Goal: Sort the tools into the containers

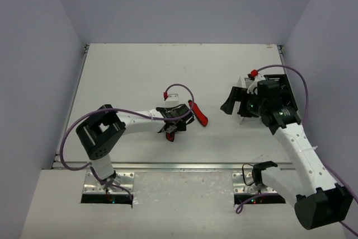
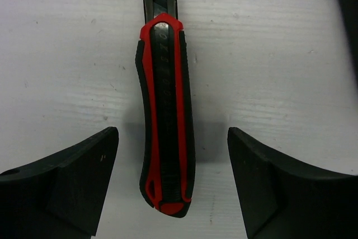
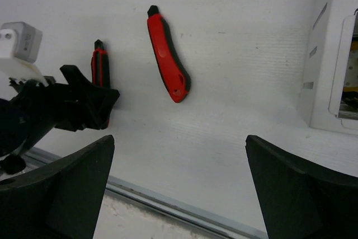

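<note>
A red-and-black cutter (image 2: 165, 110) lies flat on the white table between the fingers of my left gripper (image 2: 173, 183). The jaws stand apart, with a gap on each side of the handle. From above, that left gripper (image 1: 172, 129) hangs low over this cutter (image 1: 169, 135) at mid-table. A second, mostly red cutter (image 1: 199, 113) lies just to its right, apart from it (image 3: 168, 57). My right gripper (image 1: 230, 104) is open and holds nothing (image 3: 179, 188). It hovers left of the white slatted container (image 1: 245, 82), whose wall fills the right edge of the right wrist view (image 3: 330, 82).
Something yellow (image 3: 349, 88) shows through the white container's large opening. A metal rail (image 1: 179, 166) runs along the table's near edge. Grey walls enclose the table on three sides. A purple cable (image 1: 179, 90) loops above the left wrist.
</note>
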`<state>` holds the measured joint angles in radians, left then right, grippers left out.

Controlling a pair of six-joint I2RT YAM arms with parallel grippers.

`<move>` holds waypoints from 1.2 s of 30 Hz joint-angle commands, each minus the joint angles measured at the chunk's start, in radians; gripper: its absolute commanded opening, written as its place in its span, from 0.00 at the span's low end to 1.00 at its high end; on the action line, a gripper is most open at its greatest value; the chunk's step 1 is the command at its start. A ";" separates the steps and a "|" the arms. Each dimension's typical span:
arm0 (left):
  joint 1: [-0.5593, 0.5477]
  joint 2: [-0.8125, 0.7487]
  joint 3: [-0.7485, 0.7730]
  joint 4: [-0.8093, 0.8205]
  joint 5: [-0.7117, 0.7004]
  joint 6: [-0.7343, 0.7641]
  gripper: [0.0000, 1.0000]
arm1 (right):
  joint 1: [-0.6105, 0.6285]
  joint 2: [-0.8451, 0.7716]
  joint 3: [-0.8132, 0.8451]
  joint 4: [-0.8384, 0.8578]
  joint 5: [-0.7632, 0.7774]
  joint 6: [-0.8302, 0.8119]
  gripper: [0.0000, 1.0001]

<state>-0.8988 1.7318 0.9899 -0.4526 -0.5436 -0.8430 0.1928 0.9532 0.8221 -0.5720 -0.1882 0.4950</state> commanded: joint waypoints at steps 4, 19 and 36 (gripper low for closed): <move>0.011 0.043 -0.041 0.048 0.026 -0.054 0.54 | 0.007 -0.110 0.005 0.013 -0.108 -0.019 0.99; -0.098 -0.285 -0.303 0.483 0.041 0.104 0.00 | 0.103 -0.117 -0.185 0.368 -0.479 0.210 0.99; -0.269 -0.580 -0.592 1.094 0.235 0.283 0.00 | 0.495 0.127 -0.241 0.634 -0.057 0.410 0.75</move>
<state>-1.1641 1.1941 0.4083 0.4467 -0.3901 -0.6000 0.6205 1.0311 0.5335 -0.0466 -0.3314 0.8777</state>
